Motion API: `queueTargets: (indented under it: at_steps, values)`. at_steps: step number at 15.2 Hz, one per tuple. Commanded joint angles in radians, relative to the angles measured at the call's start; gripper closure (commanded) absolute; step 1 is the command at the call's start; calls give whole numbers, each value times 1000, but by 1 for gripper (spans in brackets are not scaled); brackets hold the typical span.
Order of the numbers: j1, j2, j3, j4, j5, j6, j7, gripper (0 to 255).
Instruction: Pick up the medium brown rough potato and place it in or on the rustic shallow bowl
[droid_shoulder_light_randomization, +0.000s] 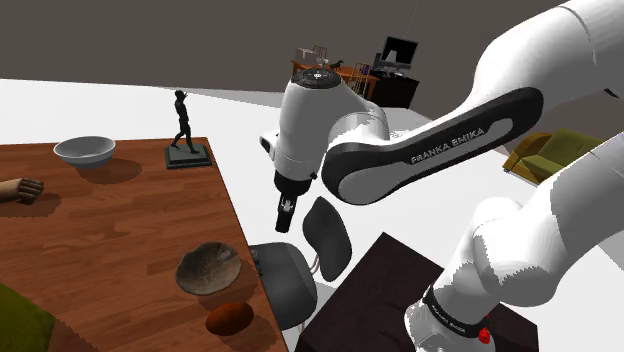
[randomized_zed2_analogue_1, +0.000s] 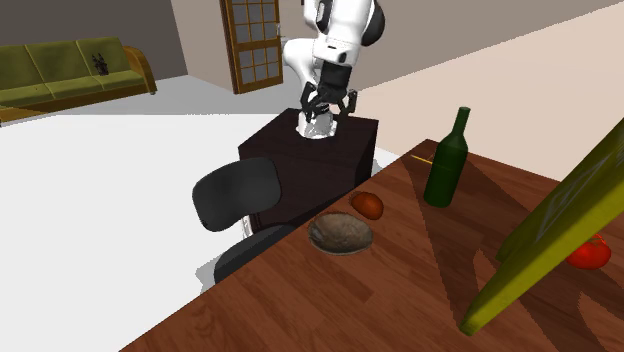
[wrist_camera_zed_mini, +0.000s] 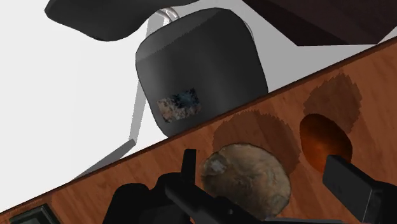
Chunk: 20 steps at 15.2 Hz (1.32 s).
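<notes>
A black gripper (droid_shoulder_light_randomization: 286, 222) hangs empty, jaws apart, well away from the shallow bowl (droid_shoulder_light_randomization: 208, 268). It should probably centre over the potato (droid_shoulder_light_randomization: 229, 318), just beside the bowl, and close across its narrow width. The potato is a reddish-brown oval; the bowl is mottled grey-brown and rough.

The potato (droid_shoulder_light_randomization: 228, 318) lies on the table (droid_shoulder_light_randomization: 120, 235) just beside the shallow bowl (droid_shoulder_light_randomization: 208, 268) — both near the edge by the chair (droid_shoulder_light_randomization: 288, 282).
</notes>
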Motion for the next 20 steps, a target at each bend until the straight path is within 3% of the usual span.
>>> queueTargets:
  at_steps: [1, 5, 10, 18, 20]
  values:
    - [2, 58, 31, -9, -42, 63, 20, 0]
    - [-3, 191, 96, 5, -168, 158, 95, 0]
    - [7, 380, 145, 51, -415, 233, 249, 0]
    - [153, 689, 84, 179, -826, 259, 495, 0]
    - [164, 715, 70, 191, -856, 264, 513, 0]
